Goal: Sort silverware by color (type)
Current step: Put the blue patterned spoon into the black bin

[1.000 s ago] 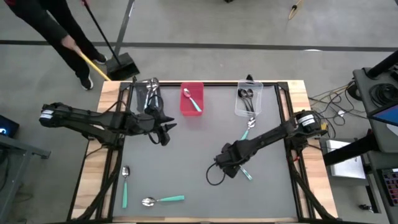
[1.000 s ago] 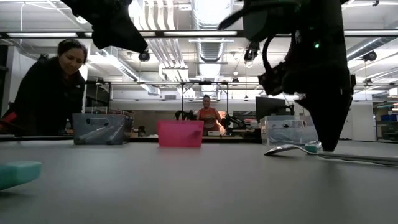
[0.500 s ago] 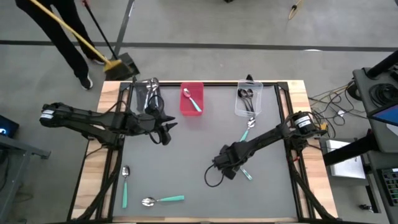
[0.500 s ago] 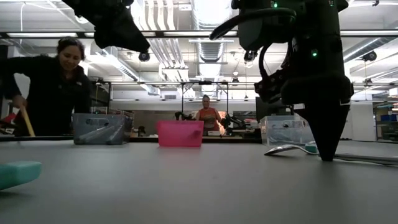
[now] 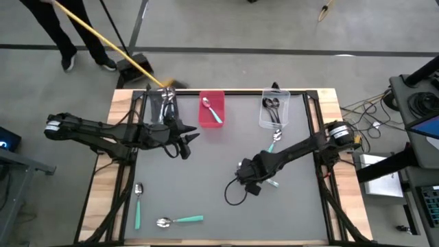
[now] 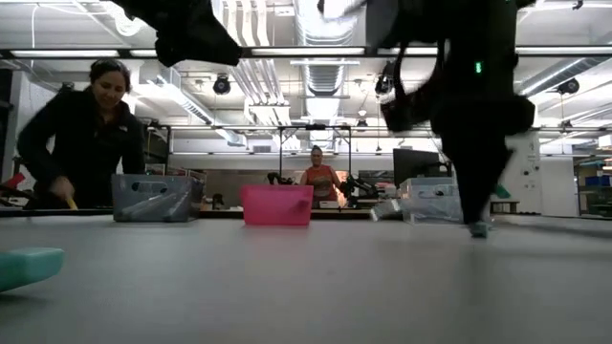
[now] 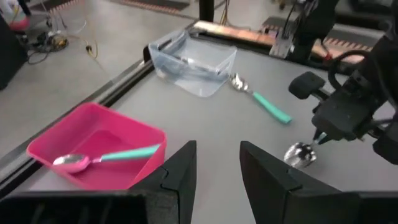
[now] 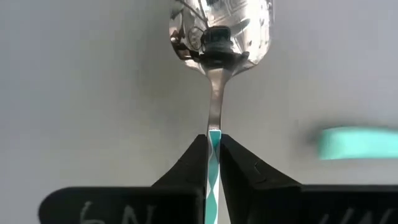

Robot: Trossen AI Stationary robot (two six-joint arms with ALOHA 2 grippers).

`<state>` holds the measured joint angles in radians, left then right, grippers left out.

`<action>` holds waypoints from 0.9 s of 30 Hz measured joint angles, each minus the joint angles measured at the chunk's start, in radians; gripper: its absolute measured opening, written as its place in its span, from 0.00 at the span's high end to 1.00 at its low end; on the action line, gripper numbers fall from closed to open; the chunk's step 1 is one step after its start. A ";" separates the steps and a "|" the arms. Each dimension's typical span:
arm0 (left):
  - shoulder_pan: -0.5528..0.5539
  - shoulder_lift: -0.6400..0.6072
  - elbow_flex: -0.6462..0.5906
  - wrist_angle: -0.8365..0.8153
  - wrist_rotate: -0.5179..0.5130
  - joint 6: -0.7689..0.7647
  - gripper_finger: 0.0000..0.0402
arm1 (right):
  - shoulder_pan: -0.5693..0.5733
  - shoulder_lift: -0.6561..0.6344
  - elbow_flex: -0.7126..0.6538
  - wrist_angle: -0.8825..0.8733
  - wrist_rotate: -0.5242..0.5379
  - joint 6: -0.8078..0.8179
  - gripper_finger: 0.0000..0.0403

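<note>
Three bins line the table's 12 o'clock edge; the grey bin point(image 5: 164, 104) at 11 holds patterned spoons point(image 5: 167, 107); the pink bin point(image 5: 211, 108) at 12 holds one teal spoon point(image 7: 106, 156); the clear bin point(image 5: 276, 108) at 1 holds black spoons point(image 5: 271, 105), with a loose spoon point(image 5: 274, 139) just beside it toward 6. Right gripper point(image 8: 213, 144), near centre, pinches a teal-handled spoon point(image 8: 219, 43) by its handle; left gripper point(image 7: 216, 163), at 10, stands spread and empty. Two more spoons point(image 5: 180, 220) lie at 7.
</note>
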<state>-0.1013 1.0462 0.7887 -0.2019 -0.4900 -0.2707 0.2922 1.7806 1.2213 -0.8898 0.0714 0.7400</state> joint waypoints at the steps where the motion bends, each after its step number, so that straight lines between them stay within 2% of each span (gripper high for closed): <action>1: 0.000 0.000 0.000 0.012 0.000 0.000 0.74 | 0.000 -0.027 0.000 -0.001 0.019 -0.013 0.96; 5: 0.000 0.000 0.000 0.041 0.001 0.000 0.74 | 0.003 -0.129 -0.003 0.053 0.084 -0.090 0.96; 9: 0.000 0.002 0.000 0.053 0.002 0.000 0.74 | 0.004 -0.242 -0.043 0.199 0.146 -0.241 0.97; 19: 0.000 0.002 0.000 0.085 0.002 0.000 0.74 | -0.051 -0.505 -0.360 0.915 0.168 -0.632 0.97; 22: -0.003 0.002 0.000 0.103 0.002 0.000 0.74 | -0.079 -0.545 -0.436 1.124 0.134 -0.741 0.97; 27: -0.010 0.004 0.000 0.152 0.003 -0.004 0.74 | -0.144 -0.565 -0.474 1.341 -0.038 -0.865 0.97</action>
<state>-0.1111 1.0502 0.7887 -0.0497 -0.4871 -0.2746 0.1479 1.2152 0.7476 0.4512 0.0337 -0.1245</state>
